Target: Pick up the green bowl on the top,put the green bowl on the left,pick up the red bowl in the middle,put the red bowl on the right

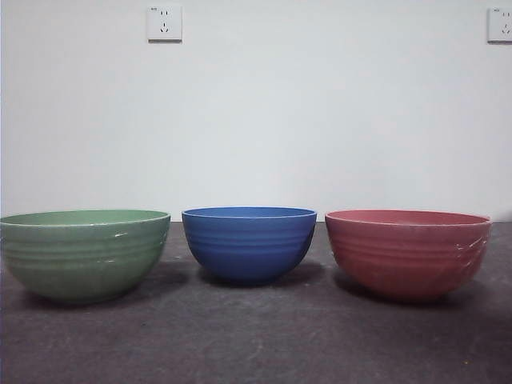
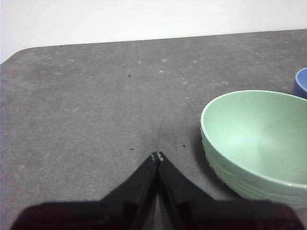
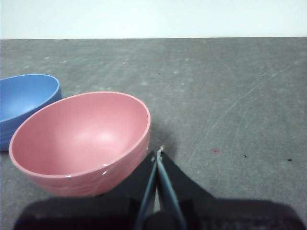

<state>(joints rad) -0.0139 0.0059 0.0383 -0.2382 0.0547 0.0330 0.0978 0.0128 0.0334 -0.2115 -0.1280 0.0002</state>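
The green bowl [image 1: 84,252] stands upright on the table at the left in the front view. It also shows in the left wrist view [image 2: 256,141], empty. The red bowl [image 1: 408,252] stands upright at the right and shows in the right wrist view [image 3: 84,139], empty. My left gripper [image 2: 157,156] is shut and empty, above the table beside the green bowl. My right gripper [image 3: 159,152] is shut and empty, close beside the red bowl's rim. Neither gripper shows in the front view.
A blue bowl [image 1: 249,242] stands between the green and red bowls, set a little further back; its edge shows in both wrist views [image 2: 301,82] [image 3: 26,98]. The table [image 1: 256,344] is dark grey. A white wall with two sockets stands behind.
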